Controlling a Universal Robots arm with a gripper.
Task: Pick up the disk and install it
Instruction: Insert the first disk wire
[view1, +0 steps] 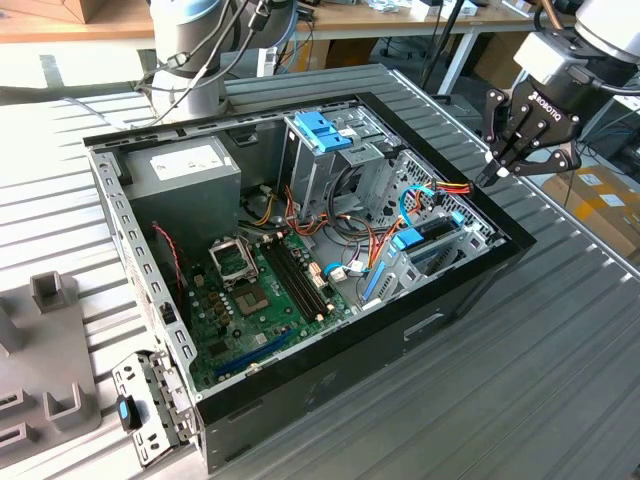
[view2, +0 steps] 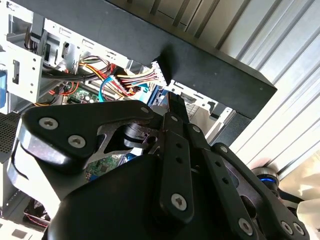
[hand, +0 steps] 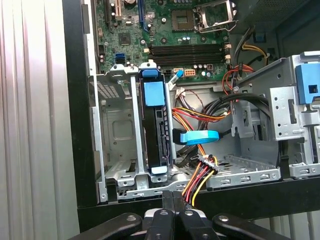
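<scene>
The disk (hand: 156, 131) stands on edge in the drive cage (hand: 117, 130) near one corner of the open computer case (view1: 330, 370), with its blue rail tab (hand: 153, 93) facing up. In the exterior view its blue tab (view1: 408, 240) shows near the case's right corner. My gripper (view1: 497, 172) hangs just outside the case wall at the exterior view's right, clear of the disk. Its black fingers are pressed together with nothing between them, as both wrist views show, with the gripper (hand: 172, 199) over the case's black rim (view2: 220, 65) and its fingertips (view2: 175, 106) closed.
A grey power supply box (view1: 185, 175) fills the case's far corner beside the motherboard (view1: 250, 290). A blue bracket (view1: 322, 130) tops the taller cage. Coloured power wires (hand: 200, 175) and a blue cable (hand: 200, 136) lie next to the disk. A grey fixture (view1: 50, 340) sits on the ribbed table (view1: 520, 380).
</scene>
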